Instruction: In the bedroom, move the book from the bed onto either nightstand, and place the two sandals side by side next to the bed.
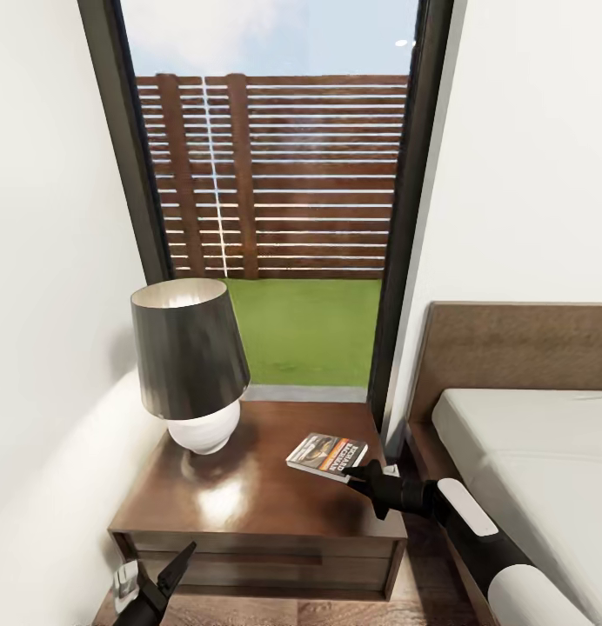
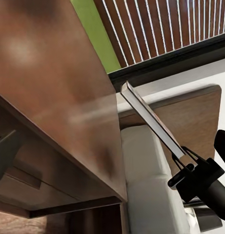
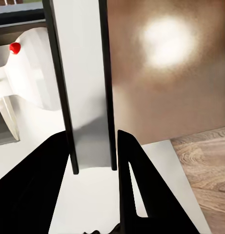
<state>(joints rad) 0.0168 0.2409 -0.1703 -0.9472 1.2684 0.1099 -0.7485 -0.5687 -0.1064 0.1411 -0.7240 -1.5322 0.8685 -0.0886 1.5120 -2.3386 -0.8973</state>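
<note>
Nearest the head camera, the left gripper [image 1: 157, 578] hangs low before the nightstand [image 1: 249, 513], fingers spread and empty. Right gripper [image 1: 364, 478] pinches the book [image 1: 327, 456] by its near edge, over the nightstand's right rear corner beside the bed [image 1: 545, 469]; whether it rests on the top is unclear. Judged light, thin and slightly flexible with a smooth cover, the book suits this edge hold; its long axis runs left-right, cover up.

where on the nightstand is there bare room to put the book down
The nightstand top is bare along its front, between the lamp and the near edge. The back left corner is crowded by the lamp. The right pincer holds the book over the right side.
</note>
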